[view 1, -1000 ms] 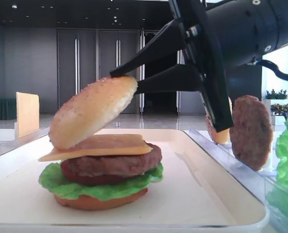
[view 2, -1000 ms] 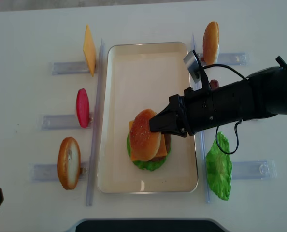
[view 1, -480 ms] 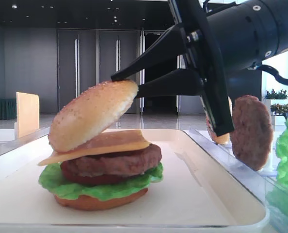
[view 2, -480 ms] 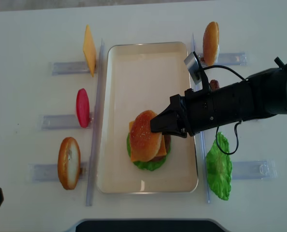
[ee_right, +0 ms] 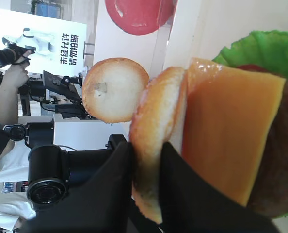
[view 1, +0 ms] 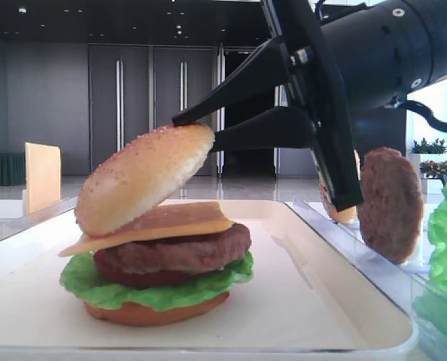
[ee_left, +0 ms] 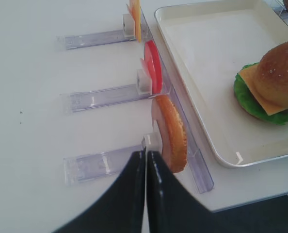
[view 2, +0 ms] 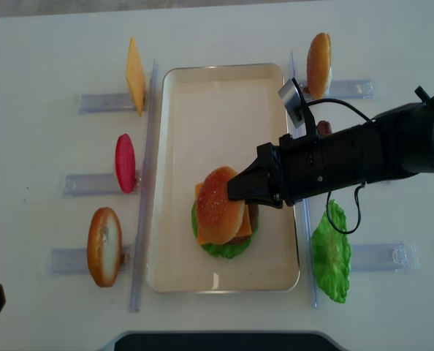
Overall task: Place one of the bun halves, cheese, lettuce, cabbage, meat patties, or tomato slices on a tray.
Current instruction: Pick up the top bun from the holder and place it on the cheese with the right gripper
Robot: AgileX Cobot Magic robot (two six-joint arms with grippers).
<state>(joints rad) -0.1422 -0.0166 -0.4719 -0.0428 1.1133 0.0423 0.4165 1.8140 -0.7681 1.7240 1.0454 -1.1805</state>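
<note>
My right gripper (view 2: 235,191) is shut on the rim of the sesame bun top (view 1: 141,180), one of the bun halves. The bun hangs tilted, its low edge resting on the cheese (view 1: 178,224) of a stack. That stack sits on the cream tray (view 2: 210,110): cheese, meat patty (view 1: 178,252), a dark red tomato slice, lettuce (view 1: 133,289) and an orange-brown bun bottom (view 1: 156,310). In the right wrist view the fingers pinch the bun top (ee_right: 158,136) beside the cheese (ee_right: 226,136). My left gripper (ee_left: 145,154) is shut and empty, beside a bun half (ee_left: 172,133) upright in a clear holder.
Left of the tray, clear holders carry a cheese slice (view 2: 135,75), a red tomato slice (view 2: 125,162) and a bun half (view 2: 104,246). On the right stand another bun (view 2: 318,64), a patty (view 1: 389,203) and a lettuce leaf (view 2: 331,252). Clear rails run along both long sides of the tray.
The right gripper has lowered the bun top slightly, pressing the cheese's left edge down. Over the last half second nothing has visibly moved. The left gripper stays put.
</note>
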